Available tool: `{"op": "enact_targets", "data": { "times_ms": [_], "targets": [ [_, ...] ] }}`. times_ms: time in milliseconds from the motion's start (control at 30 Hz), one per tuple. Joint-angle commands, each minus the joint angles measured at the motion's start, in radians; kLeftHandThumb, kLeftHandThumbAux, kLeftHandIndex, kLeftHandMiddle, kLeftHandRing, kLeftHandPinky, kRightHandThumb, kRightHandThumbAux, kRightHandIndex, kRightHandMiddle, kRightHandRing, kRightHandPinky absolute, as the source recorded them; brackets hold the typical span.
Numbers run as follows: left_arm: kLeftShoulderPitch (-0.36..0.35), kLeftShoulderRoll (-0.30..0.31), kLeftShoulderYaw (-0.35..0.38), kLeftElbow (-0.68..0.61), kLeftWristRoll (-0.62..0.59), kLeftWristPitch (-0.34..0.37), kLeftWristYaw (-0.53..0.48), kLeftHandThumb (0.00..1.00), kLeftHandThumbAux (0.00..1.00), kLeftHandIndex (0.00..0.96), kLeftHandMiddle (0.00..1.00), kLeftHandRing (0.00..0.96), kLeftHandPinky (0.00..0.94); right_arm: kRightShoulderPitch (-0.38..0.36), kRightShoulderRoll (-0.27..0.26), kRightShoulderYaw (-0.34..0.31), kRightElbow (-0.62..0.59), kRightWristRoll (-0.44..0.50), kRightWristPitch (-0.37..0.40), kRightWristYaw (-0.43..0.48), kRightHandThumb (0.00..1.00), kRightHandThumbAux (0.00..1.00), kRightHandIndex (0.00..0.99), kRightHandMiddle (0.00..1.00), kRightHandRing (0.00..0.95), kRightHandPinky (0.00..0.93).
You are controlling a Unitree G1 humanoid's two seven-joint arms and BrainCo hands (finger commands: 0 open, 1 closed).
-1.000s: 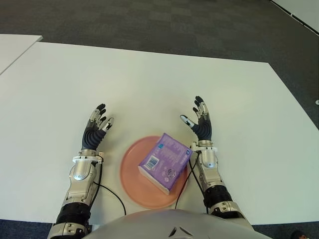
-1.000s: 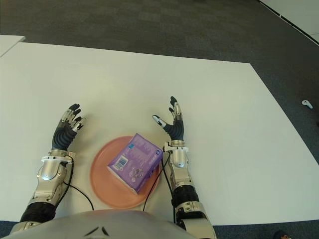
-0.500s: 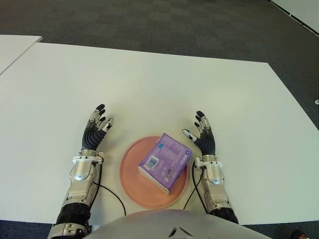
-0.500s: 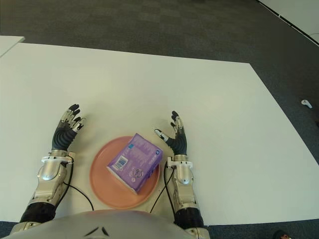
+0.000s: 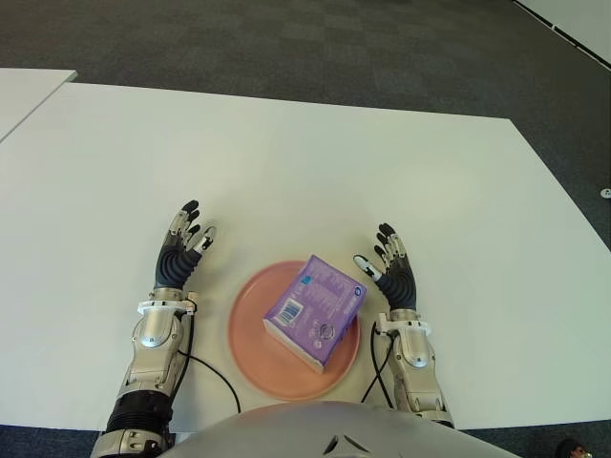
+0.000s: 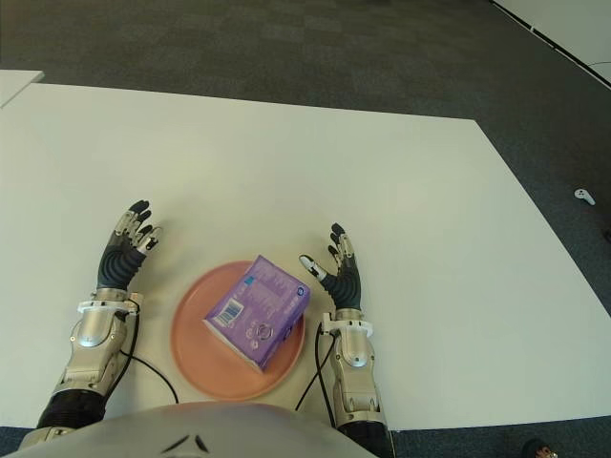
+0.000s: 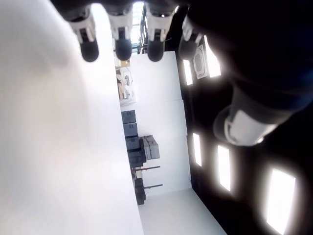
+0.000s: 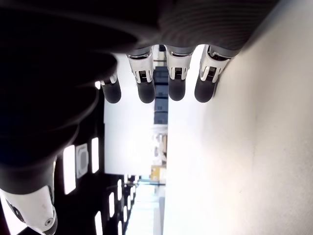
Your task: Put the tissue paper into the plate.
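Now we see white table (image 5: 315, 162), wide, dark carpet floor (image 5: 286, 38) beyond far edge. Pink plate (image 5: 250, 348) at near edge, centre. Purple tissue paper pack (image 5: 316, 309) lies in plate, tilted, right corner over rim. Left hand (image 5: 179, 253) left of plate, apart from it, fingers spread, grasping nothing. Right hand (image 5: 391, 274) just right of pack, not touching it, fingers released and spread, palm empty. Black cable (image 5: 212, 368) runs over table near our left wrist, beside plate.

Black-fingered, silver-wristed robot hand (image 5: 391, 276).
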Motion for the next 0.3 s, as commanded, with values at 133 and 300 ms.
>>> {"op": "enact_targets", "data": {
  "times_ms": [133,300],
  "targets": [
    [0.050,-0.011,-0.009,0.050,0.003,0.031,-0.003,0.000,0.579,0.000,0.000,0.000,0.000,0.044,0.010,0.003,0.019,-0.014,0.083,-0.016,0.046,0.677,0.000,0.000,0.000,0.000],
    [0.049,-0.010,-0.007,0.054,0.005,0.028,0.000,0.000,0.579,0.000,0.000,0.000,0.000,0.045,0.014,0.006,0.014,-0.017,0.091,-0.019,0.049,0.686,0.000,0.000,0.000,0.000]
  ]
}}
